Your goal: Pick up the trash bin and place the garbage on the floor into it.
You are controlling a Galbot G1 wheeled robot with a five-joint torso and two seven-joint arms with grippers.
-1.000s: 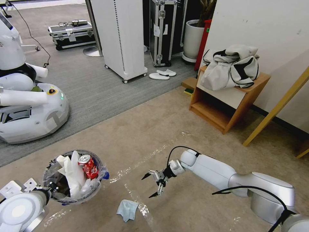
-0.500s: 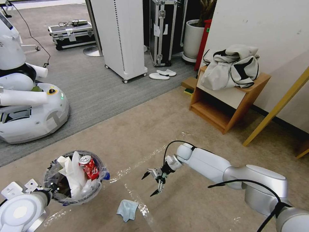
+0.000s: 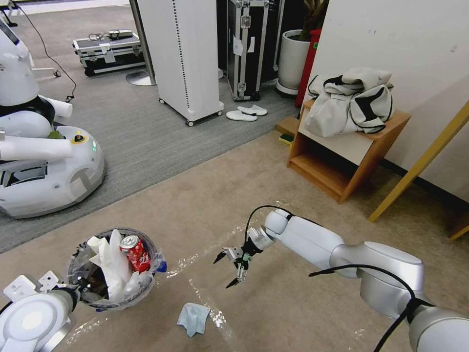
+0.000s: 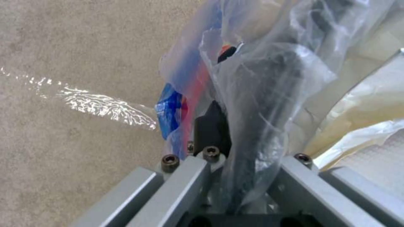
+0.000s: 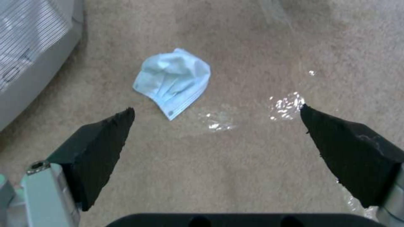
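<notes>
Right gripper (image 3: 226,270) wide open, empty; face mask looks limp, light — pinch a raised fold; left gripper (image 4: 219,132) clamps bin (image 3: 115,303) rim

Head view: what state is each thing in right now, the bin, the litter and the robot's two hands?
trash bin: upright, bag-lined, nearly full.
red soda can: inside the bin, tilted.
crumpled white papers: stuffed in the bin.
light-blue face mask: crumpled on the floor, untouched.
left gripper: shut on the bin's rim and liner.
right gripper: open, empty, above the floor near the mask.
bundle of clothes: heaped on the wooden shelf.
</notes>
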